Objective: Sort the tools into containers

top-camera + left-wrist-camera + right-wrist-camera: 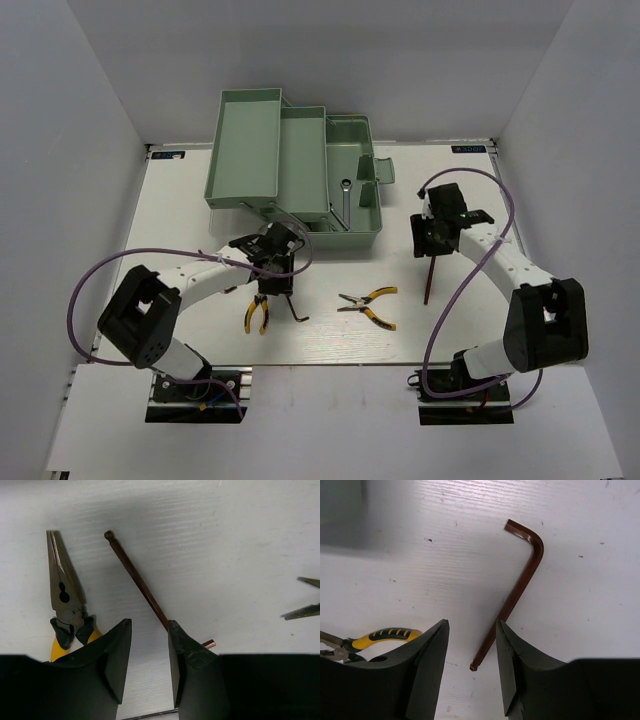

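Note:
The pale green toolbox stands at the back with its tiers folded out to the left. A silver wrench lies in its base. My left gripper is open and empty, low over the table. In the left wrist view its fingertips frame the near end of a brown hex key, beside yellow-handled pliers. These show from above as the hex key and the pliers. My right gripper is open and empty over another brown L-shaped hex key, which also shows in the top view.
A second pair of yellow-handled pliers lies between the arms; its handle shows in the right wrist view and its tips in the left wrist view. The thin dark line under the left fingers is the table's front edge. White walls enclose the table.

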Controlling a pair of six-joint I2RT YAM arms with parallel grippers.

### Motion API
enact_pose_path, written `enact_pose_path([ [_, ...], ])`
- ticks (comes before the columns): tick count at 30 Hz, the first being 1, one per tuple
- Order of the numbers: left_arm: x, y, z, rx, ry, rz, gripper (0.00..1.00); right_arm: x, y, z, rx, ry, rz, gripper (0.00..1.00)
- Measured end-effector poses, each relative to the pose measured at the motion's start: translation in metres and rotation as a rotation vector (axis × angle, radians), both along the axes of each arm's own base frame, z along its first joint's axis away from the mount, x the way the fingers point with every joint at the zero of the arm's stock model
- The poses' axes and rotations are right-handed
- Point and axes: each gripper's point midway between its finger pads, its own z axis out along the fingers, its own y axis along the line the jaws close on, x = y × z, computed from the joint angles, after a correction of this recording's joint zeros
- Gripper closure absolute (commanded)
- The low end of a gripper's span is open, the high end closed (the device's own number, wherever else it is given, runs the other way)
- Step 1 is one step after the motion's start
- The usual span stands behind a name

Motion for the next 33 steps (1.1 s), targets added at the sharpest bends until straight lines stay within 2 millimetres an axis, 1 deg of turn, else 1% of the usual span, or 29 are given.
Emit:
enact_pose_path([
  [3,-0.004,0.000,-0.010,0.033,0.017,0.025,0.53,-0.004,-0.006,-0.002,0.017,-0.001,-0.018,0.51],
  [7,-0.008,-0.002,-0.024,0.070,0.039,0.051,0.53,0.001,-0.010,0.009,0.045,-0.044,-0.035,0.51],
  [9,-0.004,-0.005,-0.024,0.076,0.026,0.069,0.54,0.004,-0.012,0.013,0.055,-0.062,-0.044,0.51],
  [10,-0.003,-0.007,-0.025,0.083,0.020,0.076,0.57,0.005,-0.013,0.015,0.061,-0.072,-0.049,0.51],
  [13,0.002,-0.009,-0.026,0.112,0.003,0.097,0.63,0.002,-0.017,0.014,0.082,-0.070,-0.062,0.51],
  [14,0.003,-0.009,-0.026,0.122,-0.005,0.104,0.68,0.001,-0.017,0.014,0.089,-0.068,-0.065,0.51],
  [16,0.004,-0.009,-0.026,0.141,-0.018,0.117,0.75,0.000,-0.018,0.013,0.106,-0.061,-0.075,0.51],
  [17,0.005,-0.010,-0.026,0.144,-0.026,0.123,0.81,0.000,-0.018,0.013,0.113,-0.060,-0.079,0.51],
  [20,0.004,-0.011,-0.026,0.148,-0.038,0.137,0.88,0.000,-0.019,0.016,0.135,-0.063,-0.089,0.51],
  [23,0.003,-0.012,-0.027,0.153,-0.051,0.142,1.00,0.000,-0.020,0.020,0.157,-0.071,-0.095,0.51],
  [25,0.002,-0.013,-0.028,0.149,-0.058,0.141,1.00,0.000,-0.020,0.022,0.167,-0.074,-0.098,0.51],
  [26,0.002,-0.013,-0.028,0.145,-0.062,0.140,1.00,0.001,-0.020,0.022,0.172,-0.074,-0.099,0.50],
  [28,0.002,-0.015,-0.027,0.138,-0.071,0.132,1.00,0.000,-0.021,0.022,0.182,-0.070,-0.104,0.41],
  [30,0.001,-0.017,-0.026,0.126,-0.083,0.113,1.00,0.000,-0.021,0.022,0.189,-0.068,-0.104,0.27],
  [33,-0.006,-0.027,-0.023,0.093,-0.082,0.063,1.00,-0.001,-0.023,0.022,0.194,-0.064,-0.104,0.26],
])
